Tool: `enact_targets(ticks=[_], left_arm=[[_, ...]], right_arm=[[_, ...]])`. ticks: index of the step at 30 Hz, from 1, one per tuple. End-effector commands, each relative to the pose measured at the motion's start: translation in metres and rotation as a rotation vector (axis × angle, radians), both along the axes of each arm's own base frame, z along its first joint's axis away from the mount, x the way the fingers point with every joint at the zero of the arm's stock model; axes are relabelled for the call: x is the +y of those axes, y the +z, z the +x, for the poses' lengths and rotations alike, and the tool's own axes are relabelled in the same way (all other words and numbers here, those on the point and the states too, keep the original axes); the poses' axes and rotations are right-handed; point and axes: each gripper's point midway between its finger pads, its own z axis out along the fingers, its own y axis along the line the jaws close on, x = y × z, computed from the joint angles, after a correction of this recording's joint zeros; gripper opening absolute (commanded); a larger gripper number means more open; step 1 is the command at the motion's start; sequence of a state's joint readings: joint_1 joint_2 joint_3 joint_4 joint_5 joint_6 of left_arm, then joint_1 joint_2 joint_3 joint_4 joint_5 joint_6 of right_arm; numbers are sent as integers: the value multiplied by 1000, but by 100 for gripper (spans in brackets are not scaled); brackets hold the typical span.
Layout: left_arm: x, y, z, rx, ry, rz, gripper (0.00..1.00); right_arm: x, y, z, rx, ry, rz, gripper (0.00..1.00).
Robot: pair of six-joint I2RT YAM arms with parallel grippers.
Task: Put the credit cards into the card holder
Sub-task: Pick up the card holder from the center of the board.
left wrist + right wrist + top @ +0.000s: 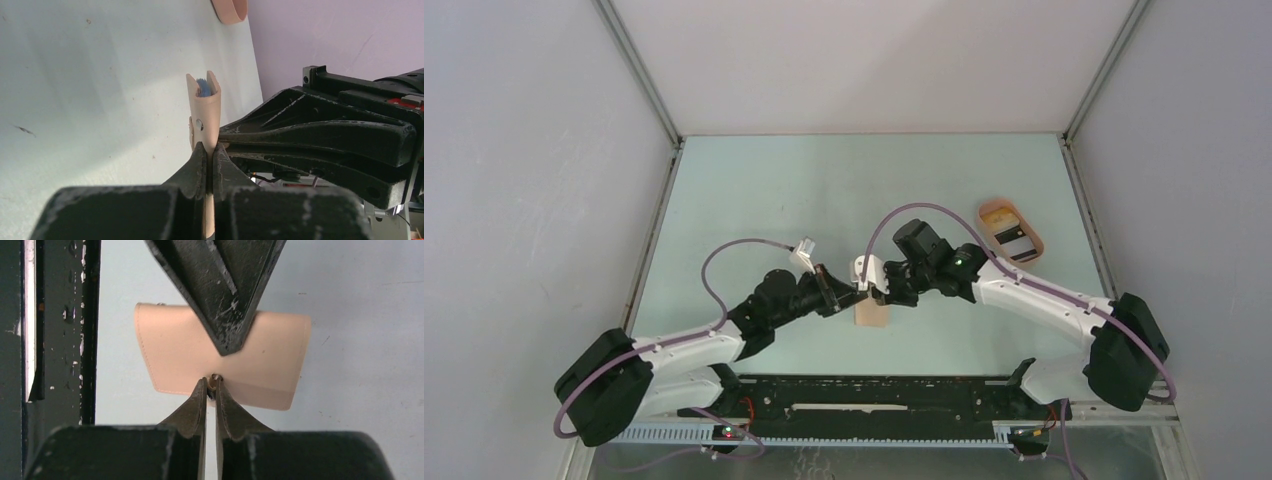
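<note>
Together, left gripper (210,152), right gripper (211,386) pinch card holder (167,357).

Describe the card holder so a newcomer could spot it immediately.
Look at the middle of the pale green table. The card holder is pinched there by both arms' jaws. It is small, tan and squarish, unlike the peach oval tray holding cards off to the right.

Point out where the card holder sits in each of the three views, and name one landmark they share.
Top external: card holder near the picture's centre, slightly low.
Left wrist: centre, seen edge-on, standing up from the fingertips.
Right wrist: centre, its broad tan face towards the camera.
Shared landmark: the left gripper clamped on it, visible in all three views.
</note>
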State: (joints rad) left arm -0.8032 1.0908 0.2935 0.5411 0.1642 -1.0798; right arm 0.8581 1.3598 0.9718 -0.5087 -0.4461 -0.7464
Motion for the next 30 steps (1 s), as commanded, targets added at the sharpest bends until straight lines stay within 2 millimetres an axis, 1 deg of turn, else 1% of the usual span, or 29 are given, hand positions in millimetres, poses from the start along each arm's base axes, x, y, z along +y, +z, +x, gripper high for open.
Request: enact_targets(ticks=[1,3,5,8,10,14,16,19,22,25,30], left_arm=[[10,20,15,-105,35,-48,0],[11,17,15,-118,19,-35,0],[11,19,15,-148,1,-26,0],[13,24,15,-218,-24,-6,0],[14,28,14,-275,-40,13,0],[18,33,12,-394,-73,76,0],[22,36,10,-463,-87,105,0],[26,42,5,-574,-121,134,0],[27,48,-1,-656,-155,141,0],[26,55,-7,-720,-185,131,0],[18,66,-19,-796,-252,95,0]], right_arm=[[-13,11,-16,46,79,8,18],[-21,6,-17,60,87,-19,28],[-27,5,-20,73,116,-36,35],[-30,6,-21,111,115,-40,41],[-31,10,-20,134,109,-23,45],[-33,29,-18,178,85,56,52],[-35,42,-11,205,34,120,58],[-33,67,-1,270,-52,243,66],[-33,87,13,390,-164,348,71],[-34,92,20,505,-217,398,77],[-28,91,25,589,-259,413,82]])
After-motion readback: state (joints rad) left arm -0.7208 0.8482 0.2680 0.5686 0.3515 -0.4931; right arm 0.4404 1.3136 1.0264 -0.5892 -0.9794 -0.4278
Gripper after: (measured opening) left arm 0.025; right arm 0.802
